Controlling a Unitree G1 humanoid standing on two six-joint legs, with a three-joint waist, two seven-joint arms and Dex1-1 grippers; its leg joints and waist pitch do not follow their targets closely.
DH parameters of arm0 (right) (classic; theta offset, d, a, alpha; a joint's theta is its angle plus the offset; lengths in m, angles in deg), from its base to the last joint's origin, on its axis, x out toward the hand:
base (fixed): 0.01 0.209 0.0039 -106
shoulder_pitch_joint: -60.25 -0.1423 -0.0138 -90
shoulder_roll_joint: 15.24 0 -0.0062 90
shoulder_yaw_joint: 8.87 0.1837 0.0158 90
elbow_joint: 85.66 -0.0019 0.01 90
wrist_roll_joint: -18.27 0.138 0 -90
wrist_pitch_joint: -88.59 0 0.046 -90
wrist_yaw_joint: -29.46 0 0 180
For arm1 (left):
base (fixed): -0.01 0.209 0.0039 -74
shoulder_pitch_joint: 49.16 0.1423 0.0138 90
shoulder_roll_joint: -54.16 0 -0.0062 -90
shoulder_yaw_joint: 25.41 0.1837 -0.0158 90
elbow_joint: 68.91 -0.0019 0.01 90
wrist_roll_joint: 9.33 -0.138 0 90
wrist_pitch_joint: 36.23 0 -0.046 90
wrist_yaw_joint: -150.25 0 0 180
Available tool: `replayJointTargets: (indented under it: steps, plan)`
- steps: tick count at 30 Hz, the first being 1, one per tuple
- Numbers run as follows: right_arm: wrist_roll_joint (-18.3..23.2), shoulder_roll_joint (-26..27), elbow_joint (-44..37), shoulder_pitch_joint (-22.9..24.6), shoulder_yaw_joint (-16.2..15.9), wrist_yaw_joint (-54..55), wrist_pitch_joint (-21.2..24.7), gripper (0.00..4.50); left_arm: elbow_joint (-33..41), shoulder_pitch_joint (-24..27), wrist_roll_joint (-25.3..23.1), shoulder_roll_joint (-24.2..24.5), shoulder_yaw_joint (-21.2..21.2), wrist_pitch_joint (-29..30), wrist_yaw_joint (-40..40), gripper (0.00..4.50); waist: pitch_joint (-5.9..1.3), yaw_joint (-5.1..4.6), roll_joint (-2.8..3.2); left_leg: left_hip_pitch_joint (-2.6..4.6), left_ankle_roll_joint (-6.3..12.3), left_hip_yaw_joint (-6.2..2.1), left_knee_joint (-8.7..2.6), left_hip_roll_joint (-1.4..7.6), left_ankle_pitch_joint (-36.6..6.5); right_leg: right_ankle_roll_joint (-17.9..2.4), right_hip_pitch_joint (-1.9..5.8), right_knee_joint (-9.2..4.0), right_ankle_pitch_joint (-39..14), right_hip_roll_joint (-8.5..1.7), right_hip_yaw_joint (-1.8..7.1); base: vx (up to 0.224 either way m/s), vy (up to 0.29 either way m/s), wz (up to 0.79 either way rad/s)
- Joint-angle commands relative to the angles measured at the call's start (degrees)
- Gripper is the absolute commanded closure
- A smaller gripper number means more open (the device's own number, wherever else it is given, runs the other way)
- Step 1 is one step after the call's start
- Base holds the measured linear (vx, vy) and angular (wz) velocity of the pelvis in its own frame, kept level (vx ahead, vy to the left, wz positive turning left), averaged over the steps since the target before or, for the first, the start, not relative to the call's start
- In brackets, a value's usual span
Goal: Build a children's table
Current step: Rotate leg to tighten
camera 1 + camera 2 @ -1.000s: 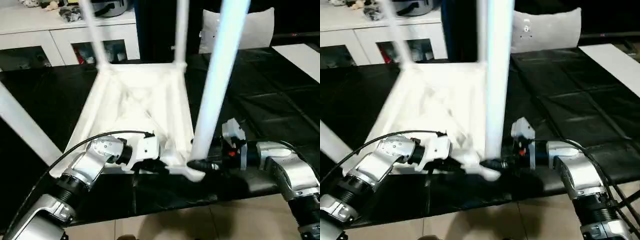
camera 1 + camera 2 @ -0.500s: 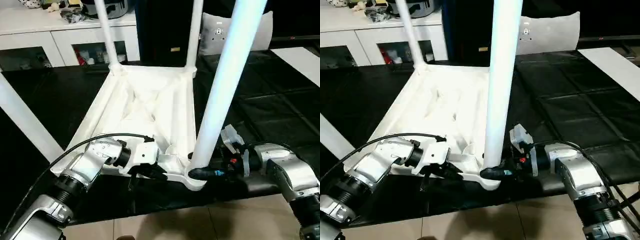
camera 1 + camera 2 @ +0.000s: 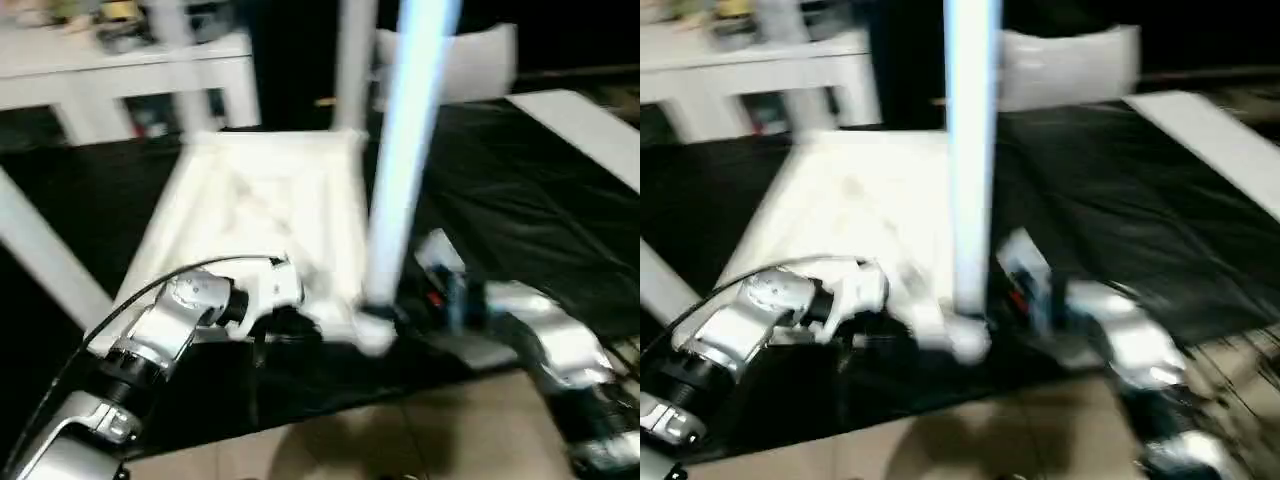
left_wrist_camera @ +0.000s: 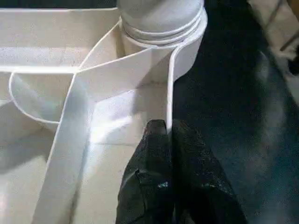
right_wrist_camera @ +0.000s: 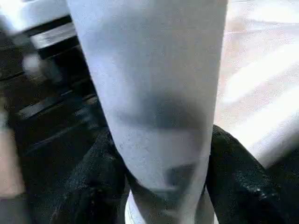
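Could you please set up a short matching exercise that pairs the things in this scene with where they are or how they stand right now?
Things:
1. left end effector
2. right end effector
3. near leg
4. table top

States:
A. lying underside up on the dark mat
B. standing upright in the near corner socket
C. pinched shut on a thin rim of the top
D. fingers on either side of the leg's base

Pairs: 1-C, 2-D, 3-B, 4-A
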Motion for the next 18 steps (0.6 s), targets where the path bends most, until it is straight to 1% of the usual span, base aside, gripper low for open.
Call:
replayJointTargets:
  steps: [1,2,3,4,5,6,7,8,9,10,11,12,13,14,15,16,17,18]
  plan:
    - [-2.91,3.61,3.69,-2.82,1.55,12.75,2.99,2.5,3.37,-1.47,2.56,-4.63,-1.5,2.6,-4.84,4.5,-3.51,-1.12,-0.52,-0.53,1.65,-0.15,-3.62,-0.01,-18.37,2.13,3.92,-7.01,-36.74,-2.05,-0.3,0.0,0.0,0.0]
    - [-3.08,3.87,3.88,-2.95,1.7,13.5,2.98,2.5,3.32,-1.54,2.5,-4.84,-1.68,2.83,-5.34,4.5,-3.54,-1.6,-0.12,-0.55,1.69,-0.41,-3.72,0.21,-19.21,2.36,4.3,-7.19,-36.21,-2.07,-0.83,0.0,0.0,0.0]
    - [-3.9,5.19,4.87,-3.6,2.43,17.23,2.97,2.51,3.06,-1.91,2.2,-5.91,-2.55,3.97,-7.83,4.5,-3.48,-2.05,0.09,-0.71,1.77,-0.77,-3.97,0.59,-20.49,2.75,4.66,-7.26,-35.5,-2.13,-1.1,0.0,0.0,0.0]
    - [-4.6,8.41,7.21,-5.05,4.77,24.98,3.21,2.51,2.62,-2.68,1.59,-8.15,-4.25,6.23,-12.7,4.5,-3.5,-3.31,0.85,-1.08,1.79,-1.61,-5.0,2.13,-23.98,1.83,5.61,-6.12,-30.76,-2.42,-0.79,0.0,0.0,0.0]
    - [-4.65,9.44,7.93,-5.49,5.58,27.16,3.28,2.51,2.51,-2.91,1.39,-8.85,-4.75,6.88,-14.23,4.5,-3.43,-3.71,0.88,-1.12,1.66,-1.75,-5.31,2.43,-25.23,1.37,5.73,-5.68,-29.38,-2.39,-0.72,0.0,0.0,0.0]
    - [-4.86,10.75,9.1,-6.09,6.39,29.82,2.81,2.51,2.14,-3.39,0.92,-10.11,-5.68,7.9,-17.54,4.5,-3.52,-4.12,0.63,-0.79,1.19,-1.87,-5.39,2.29,-26.55,0.72,5.61,-5.54,-28.38,-2.62,-0.38,0.0,0.0,0.0]
    - [-5.08,11.15,9.53,-6.26,6.45,30.48,2.33,2.51,2.18,-3.54,0.89,-10.66,-6.04,8.51,-18.73,4.5,-3.53,-4.54,0.15,0.28,1.29,-1.07,-4.45,0.92,-25.54,0.12,4.54,-6.79,-30.78,-2.8,-0.63,0.0,0.0,0.0]
    - [-5.96,11.72,10.46,-6.56,5.93,31.22,0.61,2.51,2.34,-3.87,0.98,-12.08,-6.89,9.93,-21.36,4.5,-3.62,-4.64,0.17,0.51,1.38,-0.66,-3.86,0.14,-23.66,-0.31,4.26,-7.11,-31.61,-2.97,-0.8,0.0,0.0,0.0]
    - [-6.23,11.87,10.74,-6.64,5.72,31.36,-0.05,1.97,2.34,-3.99,0.99,-12.54,-7.19,10.32,-22.27,4.5,-3.67,-4.67,0.1,0.29,1.6,-0.53,-3.63,-0.13,-21.83,-0.76,4.32,-7.17,-31.77,-3.22,-0.87,0.0,0.0,0.0]
    - [-5.97,12.77,11.42,-6.94,5.75,31.5,-1.61,1.83,2.2,-4.47,1.07,-14.01,-7.94,11.08,-24.67,4.5,-4.02,-4.46,0.18,-0.64,2.82,-0.55,-3.81,0.01,-17.7,-1.8,4.8,-6.53,-28.93,-3.06,-0.52,0.0,0.0,0.0]
    - [-5.56,13.21,11.56,-7.1,6.11,31.64,-1.82,1.83,2.24,-4.56,1.03,-14.36,-8.0,11.18,-25.13,4.5,-4.11,-4.41,0.04,-0.76,3.24,-0.48,-3.91,0.16,-16.42,-2.29,4.81,-6.49,-27.57,-3.03,-0.25,0.0,0.0,0.0]
    - [-5.08,13.47,11.58,-7.28,6.39,31.25,-1.9,1.81,2.3,-4.61,0.96,-14.49,-7.91,11.16,-25.21,4.5,-4.35,-4.02,0.1,-0.8,3.8,-0.5,-4.03,0.32,-13.99,-4.09,4.82,-5.91,-23.99,-2.97,0.22,0.0,0.0,0.0]
    - [-4.87,13.52,11.5,-7.33,6.41,30.75,-2.04,1.73,2.36,-4.62,0.9,-14.45,-7.73,11.13,-25.01,4.5,-4.5,-3.91,0.02,-1.07,4.16,-0.47,-4.03,0.29,-12.36,-4.82,4.95,-5.52,-22.02,-2.9,0.46,0.0,0.0,0.0]
    - [-4.82,13.73,11.44,-7.45,6.52,30.62,-2.26,1.61,2.63,-4.6,0.66,-14.42,-7.49,11.36,-24.98,4.5,-4.88,-3.47,-0.13,-1.27,4.96,-0.49,-3.98,0.36,-9.32,-6.17,5.02,-4.73,-18.72,-2.83,0.85,0.0,0.0,0.0]
    - [-4.75,13.72,11.34,-7.43,6.63,30.42,-2.45,1.49,2.69,-4.56,0.46,-14.26,-7.35,11.2,-24.9,4.5,-4.98,-3.29,-0.49,-1.66,5.95,-0.37,-3.72,0.13,-6.63,-7.31,4.92,-4.03,-16.16,-2.67,1.11,0.051,-0.026,0.04]
    - [-4.77,13.55,11.25,-7.38,6.69,30.17,-2.68,1.42,2.8,-4.45,0.33,-13.94,-7.08,10.88,-24.44,4.5,-5.12,-2.94,-0.16,-1.97,6.91,-0.44,-3.58,0.23,-4.16,-8.44,5.11,-3.3,-13.57,-2.87,1.31,0.051,-0.026,0.04]
    - [-4.79,13.2,11.13,-7.25,6.68,29.71,-3.03,1.36,2.91,-4.29,0.22,-13.54,-6.82,10.52,-23.88,4.5,-5.25,-2.7,-0.07,-1.95,7.34,-0.42,-3.48,0.31,-3.08,-8.73,5.08,-3.1,-12.33,-2.88,1.37,0.0,0.0,0.0]
    - [-4.64,12.61,11.17,-7.05,6.7,29.06,-3.94,1.26,3.29,-3.99,0.14,-12.98,-6.37,10.02,-23.13,4.5,-5.35,-2.24,-0.11,-1.85,8.08,-0.28,-3.22,0.26,-1.25,-9.38,4.81,-2.72,-10.08,-2.83,1.58,0.0,0.0,0.0]
